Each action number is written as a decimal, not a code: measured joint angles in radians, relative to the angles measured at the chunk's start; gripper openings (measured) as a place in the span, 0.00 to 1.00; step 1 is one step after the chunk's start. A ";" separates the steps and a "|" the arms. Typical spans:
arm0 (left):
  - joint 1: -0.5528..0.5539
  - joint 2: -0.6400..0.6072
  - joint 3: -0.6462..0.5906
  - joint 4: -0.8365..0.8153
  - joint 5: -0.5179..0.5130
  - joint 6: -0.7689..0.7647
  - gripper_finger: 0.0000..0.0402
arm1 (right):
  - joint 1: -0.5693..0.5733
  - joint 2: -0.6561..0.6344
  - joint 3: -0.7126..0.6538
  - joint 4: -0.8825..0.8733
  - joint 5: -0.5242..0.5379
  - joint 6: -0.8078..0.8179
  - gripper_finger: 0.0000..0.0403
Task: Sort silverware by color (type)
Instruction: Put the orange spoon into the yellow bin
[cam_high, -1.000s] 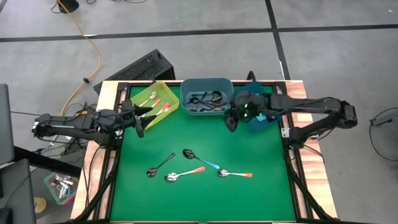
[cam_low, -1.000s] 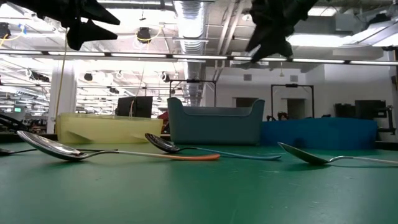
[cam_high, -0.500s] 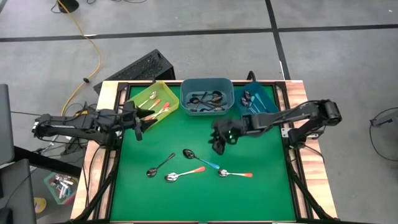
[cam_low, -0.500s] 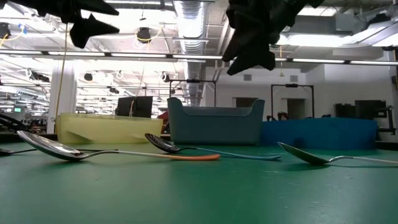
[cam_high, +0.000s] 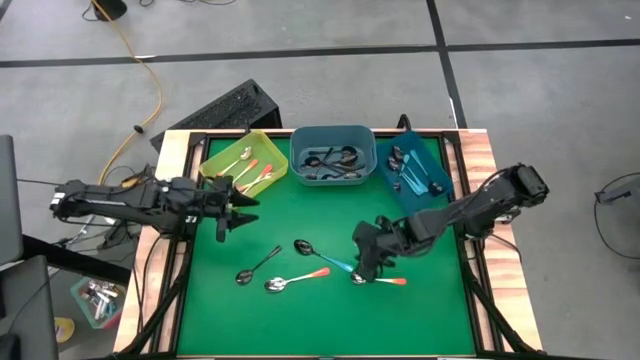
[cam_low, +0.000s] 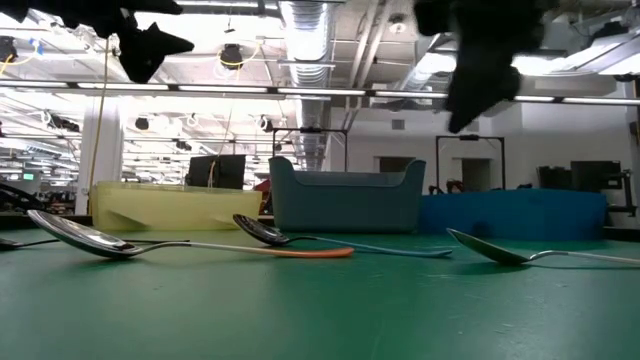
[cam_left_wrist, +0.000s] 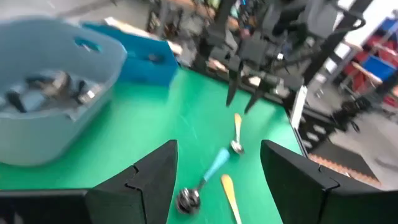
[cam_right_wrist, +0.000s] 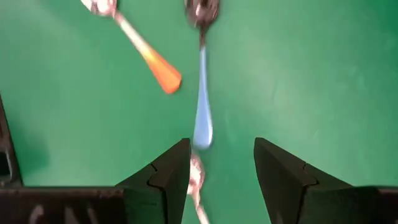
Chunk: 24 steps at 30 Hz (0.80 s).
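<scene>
Four spoons lie flat on the green mat (cam_high: 300, 215): a dark metal one (cam_high: 258, 265), an orange-handled one (cam_high: 295, 281), a blue-handled one (cam_high: 324, 256) and a second orange-handled one (cam_high: 381, 281). My right gripper (cam_high: 362, 268) hangs open above this last spoon's bowl (cam_right_wrist: 196, 171), clear of the mat; in the low view the right gripper (cam_low: 480, 70) is well up. My left gripper (cam_high: 240, 212) stands open in the air near the yellow bin (cam_high: 243, 160), pointing across the mat, with nothing between its fingers (cam_left_wrist: 149, 180).
Three bins stand along the far edge: the yellow one with orange-handled spoons, a grey-blue one (cam_high: 332, 155) with dark spoons, and a blue one (cam_high: 412, 172) with blue-handled spoons. The mat's near edge and right side are bare green.
My right gripper has swung from over the blue bin toward the table's near edge and left, sinking until it hangs over the spoons in the middle. My left gripper has turned away from the yellow bin toward the mat's middle. Both have stayed open.
</scene>
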<state>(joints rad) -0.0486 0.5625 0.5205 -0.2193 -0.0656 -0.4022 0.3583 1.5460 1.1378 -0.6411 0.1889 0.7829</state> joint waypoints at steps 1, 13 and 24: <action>-0.004 0.013 0.000 -0.003 0.018 -0.003 0.53 | 0.021 0.007 0.000 -0.007 0.002 0.011 0.46; -0.153 0.170 0.130 -0.218 0.031 -0.002 0.53 | 0.158 0.104 0.000 -0.051 0.017 0.148 0.46; -0.266 0.271 0.279 -0.480 -0.222 -0.101 0.53 | 0.179 0.121 0.001 -0.034 -0.001 0.207 0.46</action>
<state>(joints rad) -0.3150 0.8340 0.8000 -0.6996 -0.2877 -0.5034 0.5373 1.6672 1.1385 -0.6749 0.1881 0.9901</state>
